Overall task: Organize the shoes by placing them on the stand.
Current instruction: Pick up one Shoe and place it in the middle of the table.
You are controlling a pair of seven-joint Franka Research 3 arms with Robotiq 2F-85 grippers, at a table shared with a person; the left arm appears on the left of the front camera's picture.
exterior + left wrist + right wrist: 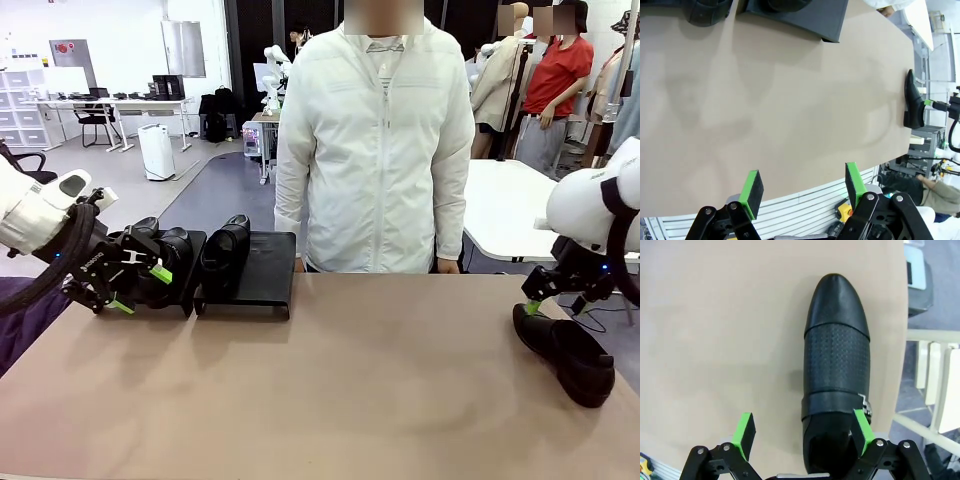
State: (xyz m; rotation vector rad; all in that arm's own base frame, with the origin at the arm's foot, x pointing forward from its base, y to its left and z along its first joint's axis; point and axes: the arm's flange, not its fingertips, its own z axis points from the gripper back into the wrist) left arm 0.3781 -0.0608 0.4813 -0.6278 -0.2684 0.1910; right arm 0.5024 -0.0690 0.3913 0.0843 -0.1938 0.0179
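Two black shoes [168,252] sit on the left stand [196,242], and a third shoe [225,255] is on the left half of the right stand [266,266]. My left gripper [141,289] hovers open just in front of the left pair; in the left wrist view its pads [751,192] hold nothing. A fourth shoe [565,352] lies on the table near the right edge. My right gripper [535,305] is open at its heel. In the right wrist view the shoe [837,355] points away, its heel between the fingers and close to the right pad [862,430].
A person in a white jacket [375,140] stands at the far side of the table, hands at their sides. The beige table [350,380] is bare across its middle. The fourth shoe lies close to the table's right edge [901,340].
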